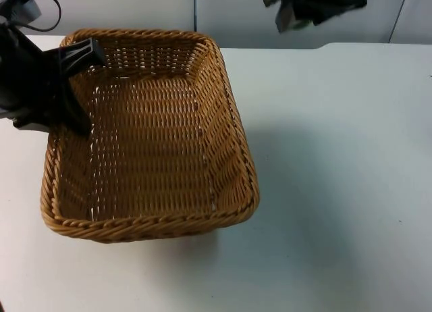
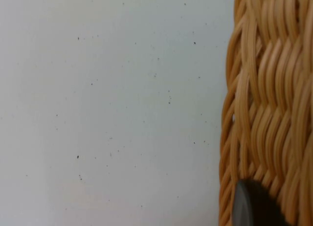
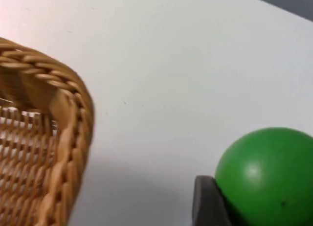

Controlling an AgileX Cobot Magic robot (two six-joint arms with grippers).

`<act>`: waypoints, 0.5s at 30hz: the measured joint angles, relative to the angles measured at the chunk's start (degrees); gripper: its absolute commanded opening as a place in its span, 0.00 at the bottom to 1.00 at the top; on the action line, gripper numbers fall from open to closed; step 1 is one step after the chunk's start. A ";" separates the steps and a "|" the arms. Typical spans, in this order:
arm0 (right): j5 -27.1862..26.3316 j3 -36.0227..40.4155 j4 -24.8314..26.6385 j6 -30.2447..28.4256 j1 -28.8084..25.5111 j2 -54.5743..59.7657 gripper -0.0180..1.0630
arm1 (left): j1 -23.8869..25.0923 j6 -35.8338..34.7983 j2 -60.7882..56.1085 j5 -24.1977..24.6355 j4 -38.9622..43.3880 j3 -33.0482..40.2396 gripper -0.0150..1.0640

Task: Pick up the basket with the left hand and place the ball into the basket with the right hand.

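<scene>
My left gripper [image 1: 81,89] is clamped on the far-left rim of the wicker basket [image 1: 155,136], one finger [image 1: 79,55] lying over the rim and its fingertip [image 2: 254,204] pressed to the weave. I see the basket resting on the white table [image 1: 337,157]. My right gripper [image 1: 297,11], at the far edge, grips the green ball [image 3: 266,174] beside the basket's corner.

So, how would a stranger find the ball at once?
Start at the white table, where the left gripper holds a wicker basket by its rim. The ball sits in the right gripper, beside the basket: green, smooth and round, unlike the woven basket.
</scene>
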 measured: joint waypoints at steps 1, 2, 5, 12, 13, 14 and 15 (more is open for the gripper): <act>3.41 -2.70 1.77 -2.80 0.87 -0.12 0.01 | 0.00 0.00 0.00 0.00 -0.08 0.00 0.01; 6.06 -4.31 3.13 -4.45 1.95 -0.24 0.01 | 0.00 0.00 0.00 0.00 -0.47 0.00 0.01; 12.06 -6.25 9.91 -11.60 4.90 -0.24 0.01 | 0.00 0.00 0.00 0.47 -1.13 0.00 0.01; 17.70 -6.37 20.80 -22.67 10.38 -0.24 0.01 | 0.00 0.00 0.00 4.89 -1.29 0.00 0.01; 17.86 -6.37 21.35 -23.54 11.36 -0.24 0.01 | 0.00 0.00 0.00 6.32 -1.39 0.00 0.01; 18.12 -6.37 21.91 -24.26 12.41 -0.24 0.01 | 0.00 0.11 0.00 7.31 -1.64 0.00 0.01; 18.38 -6.37 22.03 -24.80 12.94 -0.24 0.01 | 0.00 0.80 0.00 8.27 -2.21 0.00 0.01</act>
